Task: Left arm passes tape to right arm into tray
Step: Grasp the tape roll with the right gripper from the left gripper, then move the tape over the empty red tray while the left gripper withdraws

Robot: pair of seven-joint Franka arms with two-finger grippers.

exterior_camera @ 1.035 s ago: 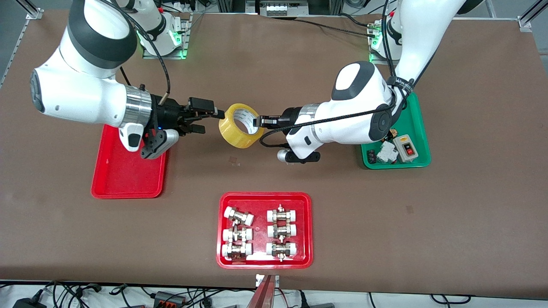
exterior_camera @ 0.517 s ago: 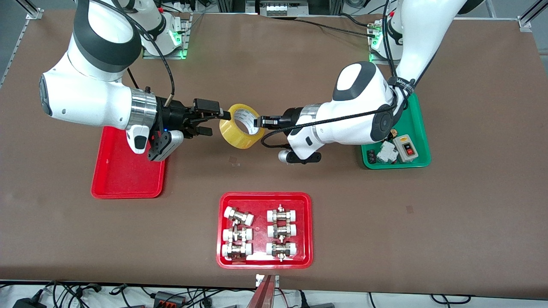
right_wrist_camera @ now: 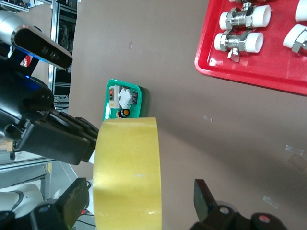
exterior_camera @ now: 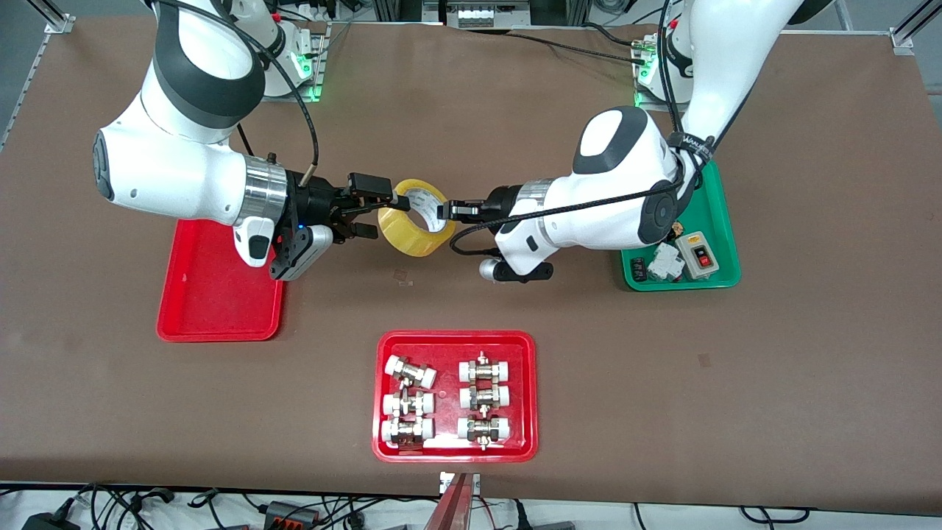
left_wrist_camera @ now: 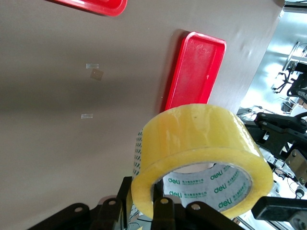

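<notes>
Two hands meet at the tape (exterior_camera: 416, 218), held in the air over the bare table mid-way between the arms. The left hand (exterior_camera: 446, 210) pinches its wall; the right hand (exterior_camera: 388, 213) straddles the smooth, glossy yellow roll, fingers apart. Releasing early could drop it short of the tray (exterior_camera: 213, 294), a shallow plain red plastic rectangle.

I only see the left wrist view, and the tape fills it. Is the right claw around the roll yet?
Observer: Yes. The right wrist view shows the right claw open, one finger on each side of the tape, with a gap beside one finger.
Operator: Is the roll off the table?
Observer: Yes. In the front view it hangs over bare table between the arms, and the left claw is shut on its wall.
Operator: Where is the tray from there?
Observer: The plain red tray lies partly under the right arm's wrist.
</notes>
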